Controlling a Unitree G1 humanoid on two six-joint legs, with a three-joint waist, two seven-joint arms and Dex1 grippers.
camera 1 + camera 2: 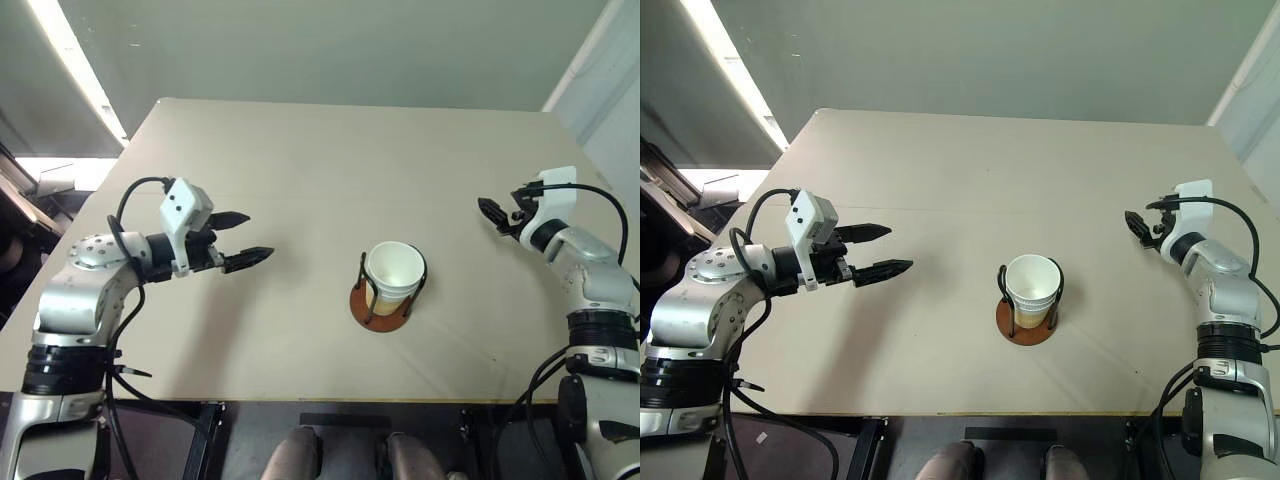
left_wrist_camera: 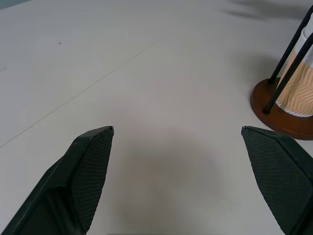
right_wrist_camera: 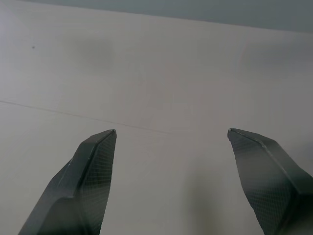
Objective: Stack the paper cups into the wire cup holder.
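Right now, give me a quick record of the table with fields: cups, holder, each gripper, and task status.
cups: paper cups nested together, upright in the holder
holder: wire cup holder near the table's front edge, between the arms
left gripper: left gripper open, holding nothing, above the table left of the holder
right gripper: right gripper open, holding nothing, right of the holder
status: no loose cup seen on the table

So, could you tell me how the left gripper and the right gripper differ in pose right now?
The left gripper points inward toward the wire cup holder, while the right gripper points away up the table. The left gripper sits nearer the holder; the right gripper hangs out by the table's right edge. Both are open, empty and above bare tabletop, with the paper cups already nested in the holder.
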